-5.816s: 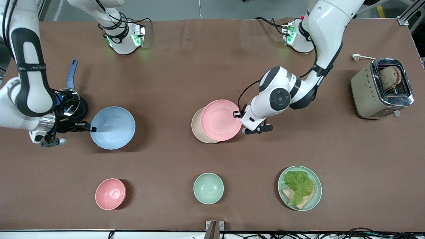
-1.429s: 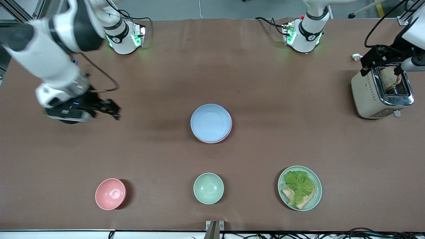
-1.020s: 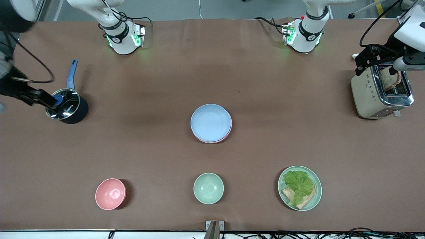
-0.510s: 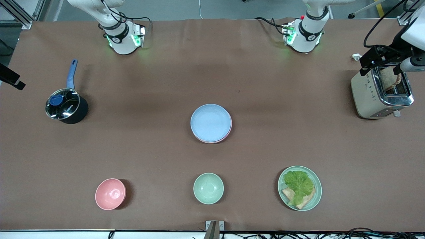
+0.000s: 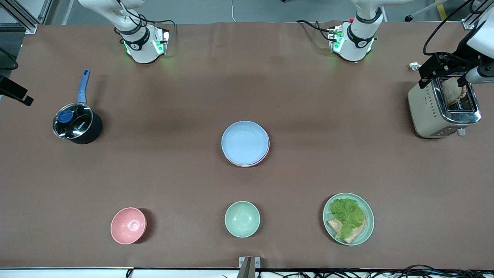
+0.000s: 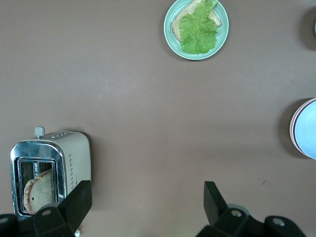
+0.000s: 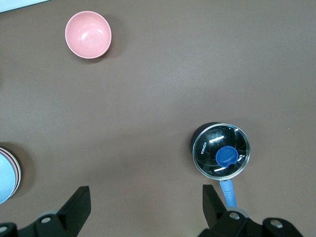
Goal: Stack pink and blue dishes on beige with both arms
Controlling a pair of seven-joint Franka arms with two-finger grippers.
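Note:
The light blue plate (image 5: 245, 142) lies on top of a stack in the middle of the table. Under it only a thin rim of the pink plate (image 5: 262, 159) shows. The beige plate is hidden beneath them. Both wrist views catch the stack at their edges: the blue plate (image 6: 307, 129) with the pink rim (image 6: 292, 129), and the blue plate (image 7: 5, 178). My left gripper (image 5: 442, 79) hangs open and empty over the toaster (image 5: 444, 104); its own view shows the left gripper (image 6: 145, 205) wide apart. My right gripper (image 5: 15, 94) is open and empty at the table's edge near the saucepan (image 5: 76, 125), also wide apart as the right gripper (image 7: 145, 205).
Along the edge nearest the front camera stand a small pink bowl (image 5: 128, 225), a mint-green bowl (image 5: 242, 219) and a green plate with lettuce and bread (image 5: 348, 219). The toaster holds a slice of bread (image 5: 451, 90). The lidded saucepan has a blue handle (image 5: 83, 85).
The blue plate now rests on the pink plate in the middle. The right arm has pulled back past the saucepan to the table's edge. The left gripper has moved over the toaster.

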